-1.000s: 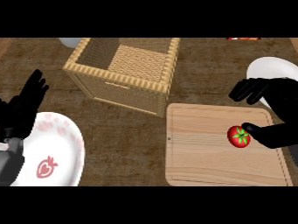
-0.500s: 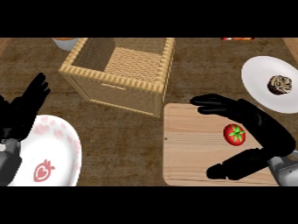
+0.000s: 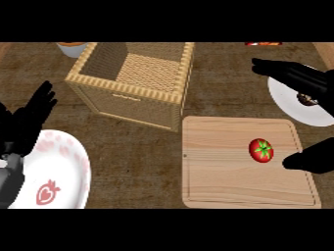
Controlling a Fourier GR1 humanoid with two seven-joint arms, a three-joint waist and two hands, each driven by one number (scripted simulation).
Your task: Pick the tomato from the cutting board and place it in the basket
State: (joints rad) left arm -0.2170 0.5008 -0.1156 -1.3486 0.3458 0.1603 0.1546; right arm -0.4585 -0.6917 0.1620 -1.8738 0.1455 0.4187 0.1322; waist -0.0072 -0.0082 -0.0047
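Starting nearest you, the left robot hand (image 3: 21, 120) rests at the left edge, fingers straight and upward, holding nothing, above a white plate (image 3: 68, 169) with a red strawberry print. Treat it as idle.

To the right lies the cutting board (image 3: 231, 166), flat on the table (image 3: 140, 147). The tomato (image 3: 261, 149) sits on the board's right half, green stem uppermost, untouched and not yet picked.

The right robot hand (image 3: 328, 95) straddles that side of the board. Its fingers stretch out spread above and beyond the tomato, the thumb comes in just right of it, and nothing is pinched between them. You have a wide-open hand to the right of the target.

Farther back stands the basket (image 3: 101, 100), tilted slightly to the board, its near corner close to the board's upper left corner. Behind the right robot hand, a second white plate (image 3: 285, 93) carries something dark, mostly hidden.

Risks, in my judgement:
- The tomato is round; closing off-centre could roll it across the board or off its right edge.
- A low carry could strike the basket's near wall.
- The forearm could sweep the far plate.
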